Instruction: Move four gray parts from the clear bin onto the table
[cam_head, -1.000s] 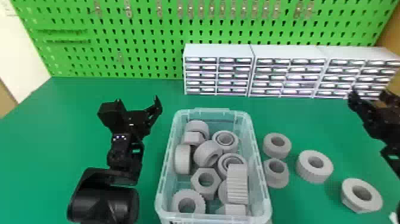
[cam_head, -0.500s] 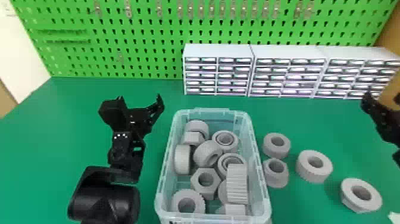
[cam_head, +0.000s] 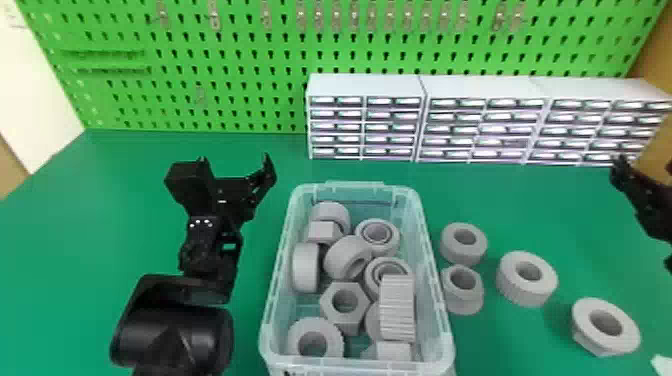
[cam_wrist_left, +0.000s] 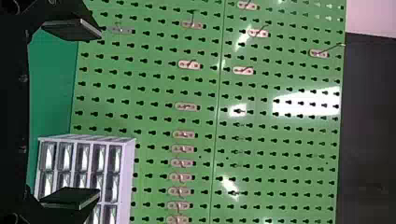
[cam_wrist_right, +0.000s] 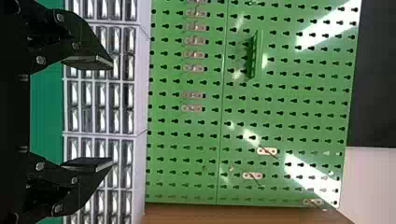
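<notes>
From robot's head: looks forward and down over clear bin (cam_head: 360, 364) and green table (cam_head: 100, 225), set well back from pegboard (cam_head: 250, 65). From each wrist: turned on side, faces pegboard from nearer. Shares pegboard, drawer units (cam_head: 367, 86) and green table across all three.

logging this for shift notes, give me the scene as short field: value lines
clear bin: holds gray rings and nuts
table: plain ring, ribbed ring, flange-down nut, flange-up nut
count out: four
left pincer: open, empty, left of bin
right pincer: open, empty, far right
status: looks complete
</notes>
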